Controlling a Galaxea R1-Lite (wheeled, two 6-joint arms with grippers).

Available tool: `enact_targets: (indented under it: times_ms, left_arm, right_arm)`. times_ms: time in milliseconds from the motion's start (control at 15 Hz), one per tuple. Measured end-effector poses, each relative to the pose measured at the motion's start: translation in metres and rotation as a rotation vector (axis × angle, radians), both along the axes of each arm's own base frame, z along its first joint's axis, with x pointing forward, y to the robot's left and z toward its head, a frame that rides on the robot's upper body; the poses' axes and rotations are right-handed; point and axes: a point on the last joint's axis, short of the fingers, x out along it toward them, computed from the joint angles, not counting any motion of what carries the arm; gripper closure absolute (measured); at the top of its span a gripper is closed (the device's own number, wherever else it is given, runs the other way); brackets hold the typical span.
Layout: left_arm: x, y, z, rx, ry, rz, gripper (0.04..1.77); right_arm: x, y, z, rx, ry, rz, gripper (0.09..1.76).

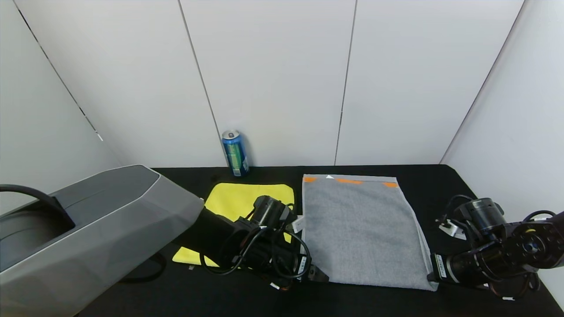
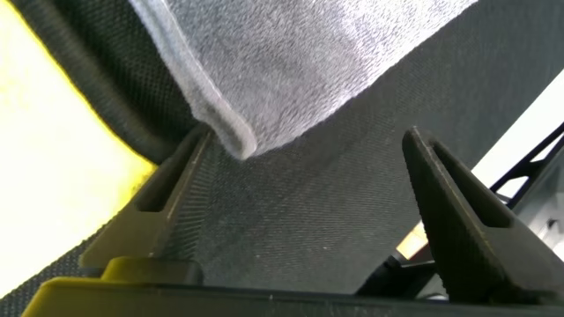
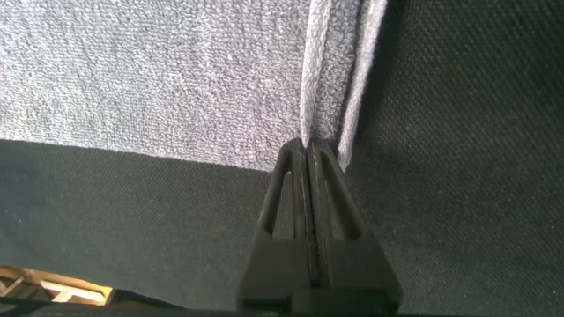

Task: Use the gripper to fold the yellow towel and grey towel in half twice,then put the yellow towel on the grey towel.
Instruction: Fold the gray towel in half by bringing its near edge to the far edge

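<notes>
The grey towel (image 1: 361,229) lies flat on the black table, doubled, with orange patches along its far edge. The yellow towel (image 1: 238,198) lies flat to its left, partly hidden by my left arm. My left gripper (image 1: 315,273) is open at the grey towel's near left corner. In the left wrist view that corner (image 2: 238,132) sits just inside one finger of the open gripper (image 2: 307,141), with the yellow towel (image 2: 44,132) beside it. My right gripper (image 1: 434,275) is shut at the near right corner. In the right wrist view its tips (image 3: 308,145) pinch the grey towel's (image 3: 132,70) layered hem.
A blue drink can (image 1: 235,152) stands at the back of the table (image 1: 440,185) against the white wall, behind the yellow towel. White wall panels enclose the table at the back and right. A large grey arm cover fills the near left.
</notes>
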Motion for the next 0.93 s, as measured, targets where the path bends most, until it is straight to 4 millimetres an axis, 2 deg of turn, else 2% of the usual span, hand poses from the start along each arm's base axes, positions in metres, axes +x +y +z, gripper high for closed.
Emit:
enact_targets:
  times_ms: [467,733,800,933]
  left_arm:
    - [0.016,-0.014,0.009,0.045,0.048,-0.017,0.24]
    - [0.016,-0.015,0.012,0.041,0.039,-0.019,0.22]
    - [0.016,-0.015,0.012,0.042,0.038,-0.02,0.24]
    - [0.017,-0.012,0.011,0.046,0.038,-0.016,0.57]
  right_arm:
    - [-0.001,0.0,0.0,-0.001,0.002,0.001,1.73]
    - [-0.001,0.0,0.0,-0.001,0.002,0.001,1.73]
    - [-0.001,0.0,0.0,-0.001,0.003,0.001,1.73]
    - [-0.001,0.0,0.0,-0.001,0.002,0.001,1.73]
